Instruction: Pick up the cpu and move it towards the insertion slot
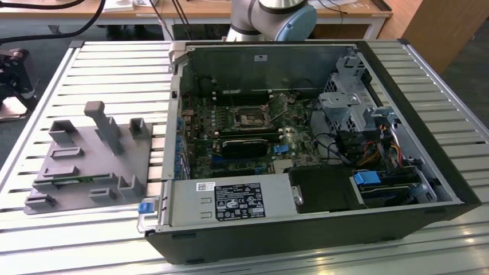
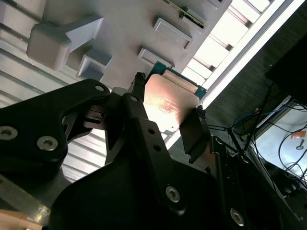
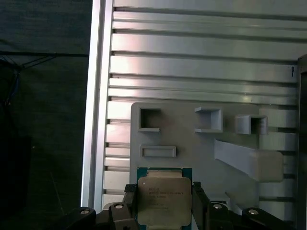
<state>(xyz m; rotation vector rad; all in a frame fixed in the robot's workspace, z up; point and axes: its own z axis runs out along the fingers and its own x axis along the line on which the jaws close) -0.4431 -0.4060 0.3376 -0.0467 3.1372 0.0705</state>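
As the pincer clasps the cpu by two opposite edges over the grey tray, level carriage matters.

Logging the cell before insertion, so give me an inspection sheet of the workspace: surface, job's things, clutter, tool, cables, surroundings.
Surface: slatted metal table, carrying a grey tray and an open computer case.
Job's things: cpu held over the tray; insertion slot on the motherboard inside the case.
Clutter: green memory stick lying in the tray.
Tool: the tool is shut on the cpu's opposite edges.
Cables: coloured bundle inside the case, at the exterior view's right.
Surroundings: arm base beyond the table; wooden desk behind it.
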